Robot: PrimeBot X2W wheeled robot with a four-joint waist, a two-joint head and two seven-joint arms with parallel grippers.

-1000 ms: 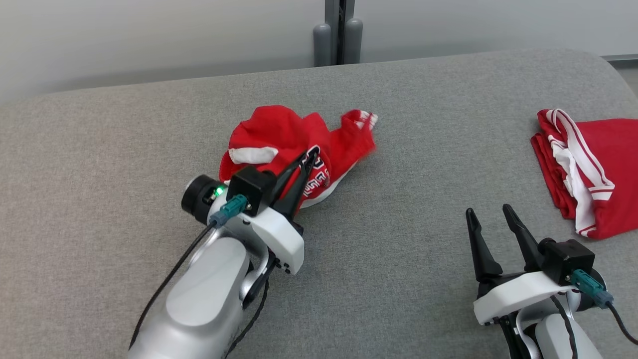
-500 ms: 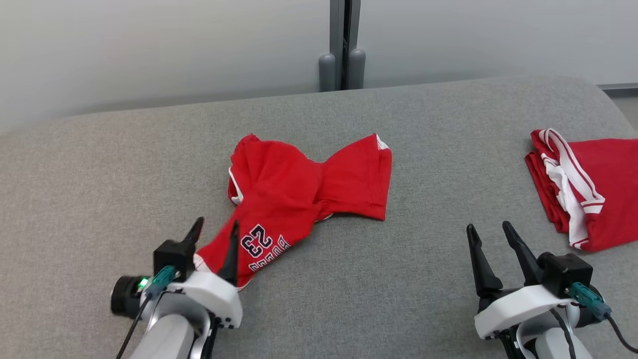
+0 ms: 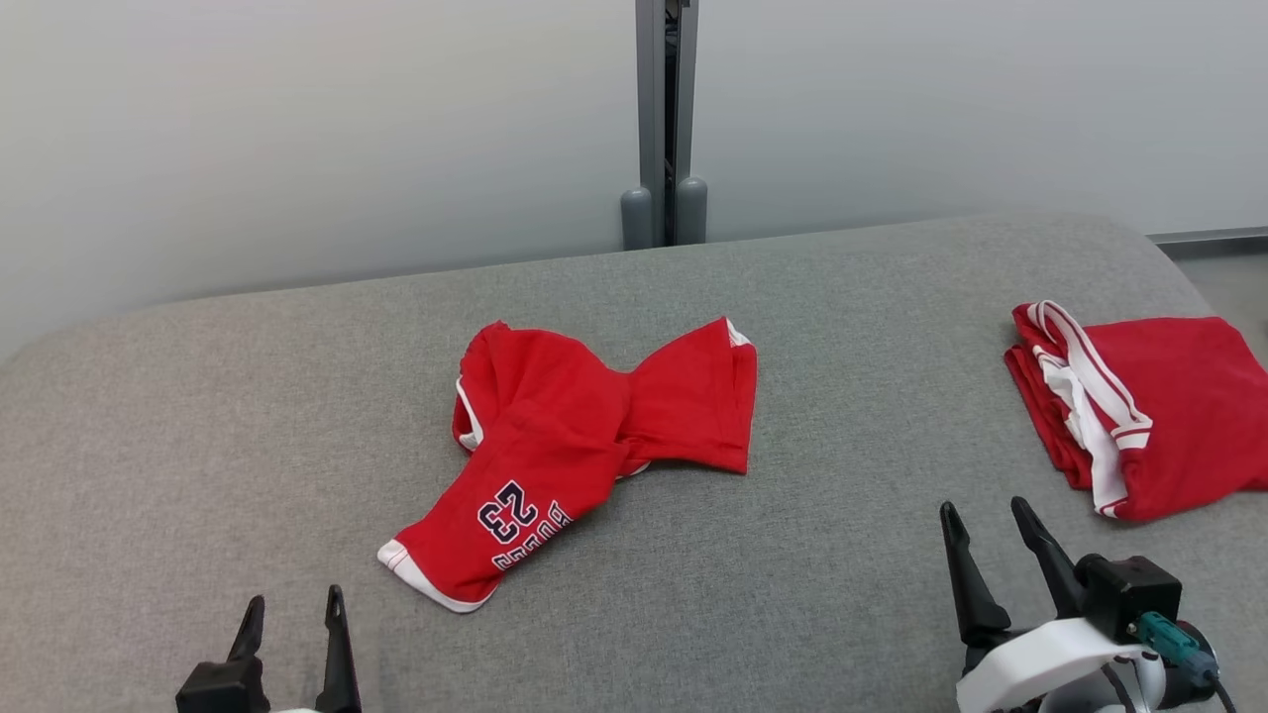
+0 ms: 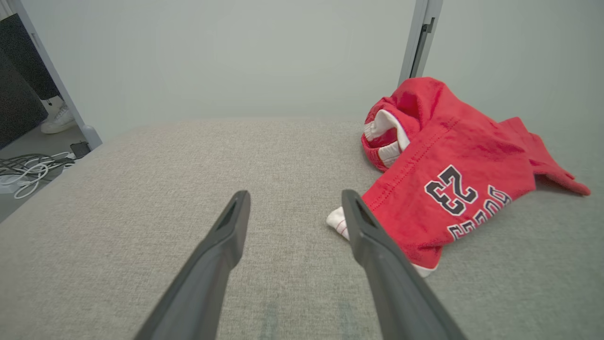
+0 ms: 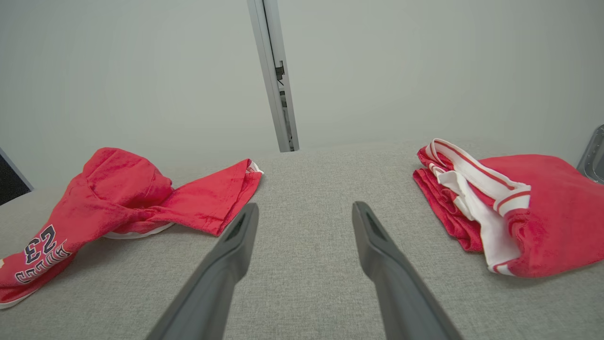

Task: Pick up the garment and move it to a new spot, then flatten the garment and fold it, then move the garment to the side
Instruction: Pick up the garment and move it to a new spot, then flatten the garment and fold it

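Left gripper (image 3: 295,609) & right gripper (image 3: 986,510) are wide open, holding nothing; the garment (image 3: 584,446) lies bunched just ahead-right of the left jaws, so flattening, folding & moving aside seem left.

A counter (image 3: 892,327) covered in grey woven fabric, its far corners rounded, spreads across the head view. Behind it stands a plain pale grey wall (image 3: 297,139), evenly lit, with a soft shadow along its foot. A vertical grey metal post (image 3: 654,89) splits the wall at mid-width. Two rounded grey caps (image 3: 637,216) flank the post's base just beyond the counter's far edge. At far right a dark skirting strip (image 3: 1214,238) meets grey floor (image 3: 1238,277). In the left wrist view, past the counter's left end, a tangle of pale cables (image 4: 28,167) lies on the floor near a white shoe (image 4: 59,123) and a dark panel (image 4: 16,94)
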